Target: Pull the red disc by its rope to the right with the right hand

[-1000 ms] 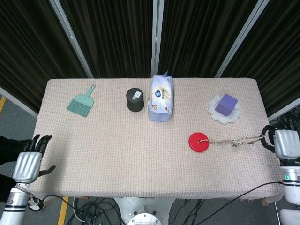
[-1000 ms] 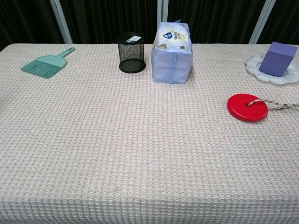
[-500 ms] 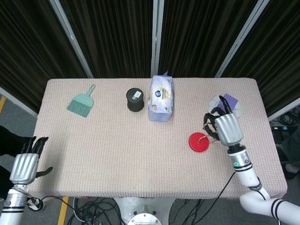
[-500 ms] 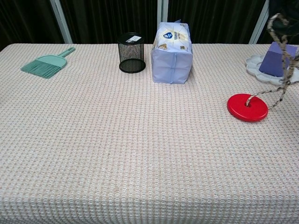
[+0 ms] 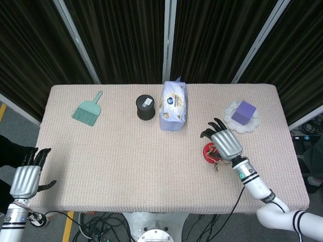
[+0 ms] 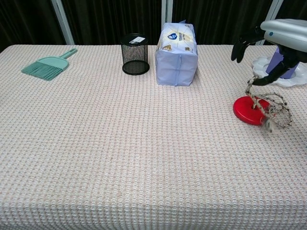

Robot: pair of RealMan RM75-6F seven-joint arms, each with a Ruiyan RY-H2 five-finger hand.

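The red disc [image 5: 208,152] [image 6: 249,111] lies flat on the cloth at the table's right half. Its braided rope [image 6: 275,102] [image 5: 216,164] is bunched in loose loops over and beside the disc, one strand rising to the fingers above. My right hand [image 5: 225,143] [image 6: 282,37] hovers directly over the disc, palm down, and pinches that strand between thumb and a finger while the other fingers spread. It covers most of the disc in the head view. My left hand [image 5: 25,177] hangs open off the table's left front corner, holding nothing.
A purple block [image 5: 244,111] sits on a white plate [image 5: 229,112] just behind my right hand. A blue tissue pack [image 5: 173,106], a black mesh cup [image 5: 145,107] and a green brush [image 5: 88,110] line the back. The table's right edge [image 5: 291,151] is near.
My right hand came from the table's right edge leftward to over the disc, carrying the rope; the rope went from taut along the table to slack loops. The disc stayed put.
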